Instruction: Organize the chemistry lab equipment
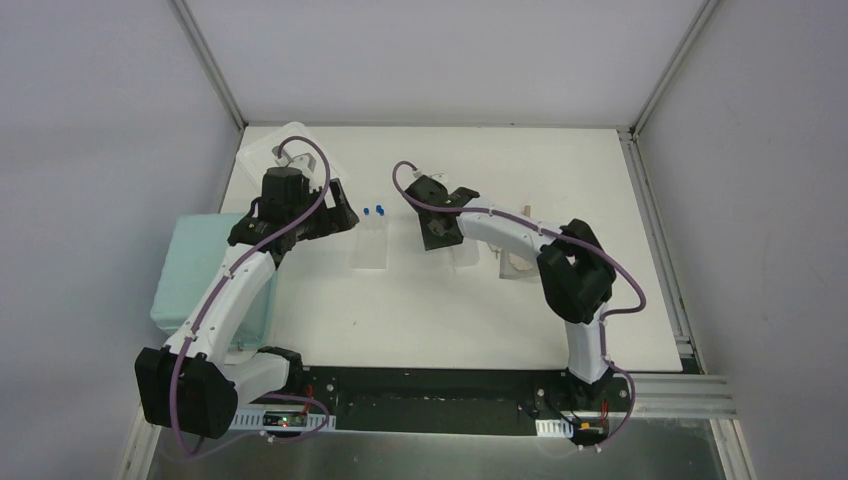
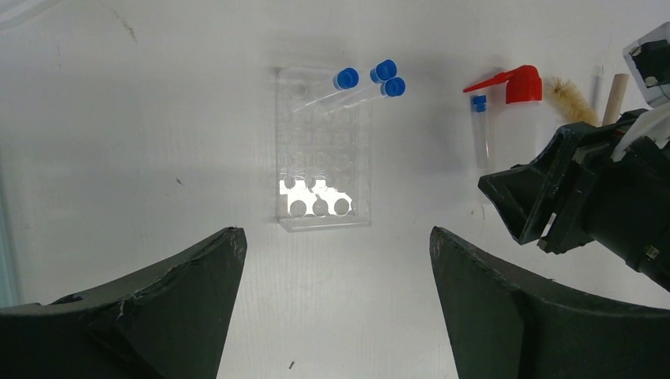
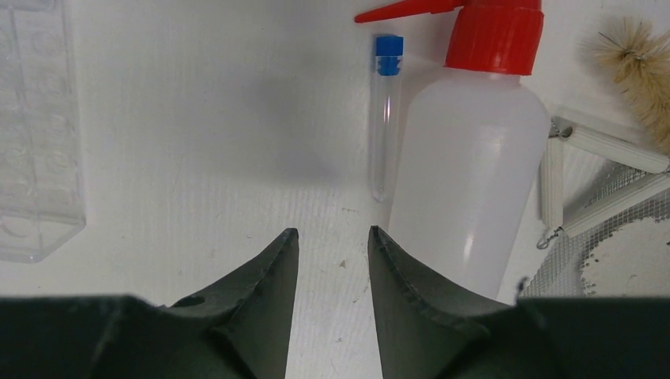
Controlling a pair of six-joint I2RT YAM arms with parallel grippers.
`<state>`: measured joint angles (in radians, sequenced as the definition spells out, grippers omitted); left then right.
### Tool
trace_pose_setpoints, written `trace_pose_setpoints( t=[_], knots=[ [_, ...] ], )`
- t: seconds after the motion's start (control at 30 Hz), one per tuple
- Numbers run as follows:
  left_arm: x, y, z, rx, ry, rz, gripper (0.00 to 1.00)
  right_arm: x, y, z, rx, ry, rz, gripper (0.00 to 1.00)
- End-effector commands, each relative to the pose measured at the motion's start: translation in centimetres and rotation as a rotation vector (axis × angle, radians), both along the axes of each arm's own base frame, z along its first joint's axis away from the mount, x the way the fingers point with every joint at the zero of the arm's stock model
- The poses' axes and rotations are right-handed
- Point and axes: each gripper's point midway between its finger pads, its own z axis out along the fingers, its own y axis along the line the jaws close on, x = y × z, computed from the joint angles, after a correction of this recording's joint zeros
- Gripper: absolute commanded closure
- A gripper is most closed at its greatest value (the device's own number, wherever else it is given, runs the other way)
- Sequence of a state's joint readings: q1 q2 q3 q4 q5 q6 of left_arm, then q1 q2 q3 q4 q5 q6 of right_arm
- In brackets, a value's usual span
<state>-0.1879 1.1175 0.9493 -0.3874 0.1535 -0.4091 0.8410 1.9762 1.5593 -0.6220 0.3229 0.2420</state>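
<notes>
Right wrist view. Found the right end effector (image 3: 332,230) with jaws narrowly apart and nothing between them, poised low over the bench (image 3: 197,103). Saw one loose blue-capped tube (image 3: 385,118) lying flat just ahead of the gap and slightly to its right. Long axis ran straight away from the fingers, cap at the far end, rounded bottom nearest. Noted it lying close along the left flank of the white squeeze bottle (image 3: 466,174), touching or nearly so; could not tell which. Judged the jaws' closing line to cross the tube's axis squarely. Called therefore for only a short advance and a small rightward shift, with the bottle crowding the right finger's path.

Left wrist view. Found the left end effector (image 2: 338,233) spread wide and empty, looking down on the clear tube rack (image 2: 324,150). Counted three capped tubes (image 2: 384,71) leaning at its far end. Placed the loose tube to the rack's right, just beside the right arm, hence nearer that arm. Reckoned the rack its likely destination.
</notes>
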Motion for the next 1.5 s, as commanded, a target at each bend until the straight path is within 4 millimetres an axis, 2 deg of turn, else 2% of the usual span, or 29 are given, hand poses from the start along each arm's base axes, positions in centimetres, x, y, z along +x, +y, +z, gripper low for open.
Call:
trace_pose_setpoints(
  t=[0.0,0.27,0.4,0.93,1.07,1.3,1.47],
  knots=[
    [-0.5,0.1,0.6,-0.024,-0.011,0.004,0.11,0.8,0.0,0.1,-0.032,0.000,0.011,0.60],
    [-1.0,0.1,0.2,-0.024,-0.002,0.003,0.11,2.1,-2.3,-1.0,-0.100,0.003,-0.037,0.63],
    [-1.2,-0.1,0.1,-0.032,0.003,-0.010,0.15,2.5,-2.9,-1.6,-0.096,0.021,-0.042,0.63],
    [-1.1,-0.1,-0.1,-0.027,0.008,-0.006,0.15,2.6,-2.0,-3.8,-0.031,0.097,-0.026,0.67],
    [-1.2,0.0,-0.2,-0.026,0.011,-0.002,0.15,2.4,-2.1,-4.5,-0.046,0.111,-0.023,0.72],
    [-1.5,0.0,0.0,-0.026,0.010,-0.005,0.15,2.0,-1.9,-5.3,-0.038,0.132,0.006,0.89],
    [-1.8,-0.7,0.5,-0.066,0.014,-0.022,0.15,1.4,-0.6,-3.8,0.070,0.103,0.075,0.95]
  ],
)
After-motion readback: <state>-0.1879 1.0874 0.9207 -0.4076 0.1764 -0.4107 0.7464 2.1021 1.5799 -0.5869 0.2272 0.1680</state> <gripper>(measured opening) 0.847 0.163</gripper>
